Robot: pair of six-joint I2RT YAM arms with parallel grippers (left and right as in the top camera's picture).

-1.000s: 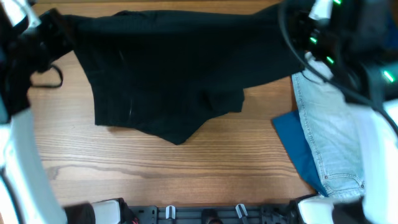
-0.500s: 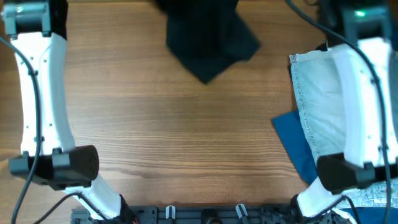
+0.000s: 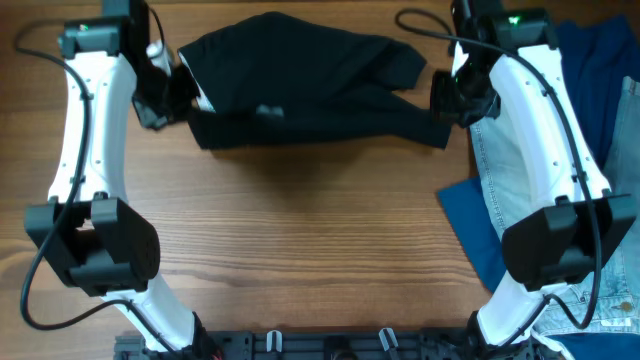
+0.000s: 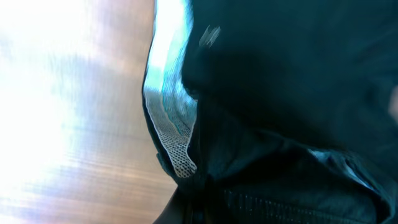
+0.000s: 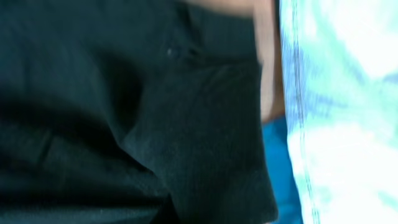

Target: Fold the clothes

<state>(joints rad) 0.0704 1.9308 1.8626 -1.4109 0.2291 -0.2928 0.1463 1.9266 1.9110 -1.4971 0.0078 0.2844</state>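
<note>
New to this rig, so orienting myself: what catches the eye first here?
A black garment stretched across the far side of the table, its ends gripped by the left claw and right claw. Pale jeans and blue cloth lie at the right edge.

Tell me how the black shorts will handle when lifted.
Probably floppy: the shorts lie in rumpled folds. Likely light for their size; the cloth looks thin in the left wrist view. They should sag, not roll or tip.
</note>
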